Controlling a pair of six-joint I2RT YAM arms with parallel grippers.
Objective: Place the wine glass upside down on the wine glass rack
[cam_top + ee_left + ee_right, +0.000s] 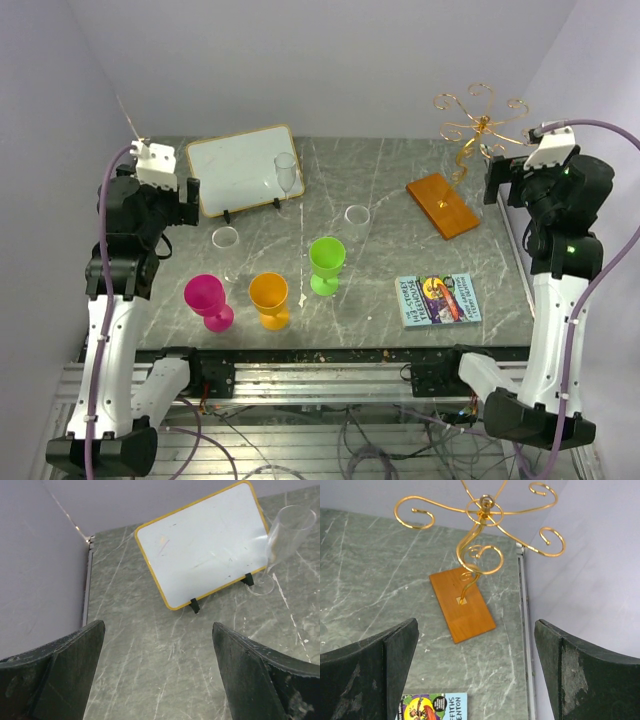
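Note:
The wine glass rack (pixel 480 125) is a gold wire stand with curled arms on an orange base (pixel 443 205) at the back right; no glass hangs on it. It also shows in the right wrist view (pixel 480 517), above its base (pixel 462 605). A clear flute (pixel 287 178) stands by the white board and shows in the left wrist view (pixel 280 545). Two clear glasses (pixel 357 222) (pixel 226 245) and green (pixel 326 263), orange (pixel 269 298) and pink (pixel 207 300) goblets stand upright mid-table. My left gripper (pixel 158 626) is open and empty at the back left. My right gripper (pixel 476 624) is open and empty, near the rack.
A white board (pixel 243 168) with a yellow rim leans on black feet at the back left, also in the left wrist view (pixel 205 545). A colourful book (pixel 438 299) lies front right. Walls close the table on the left, back and right.

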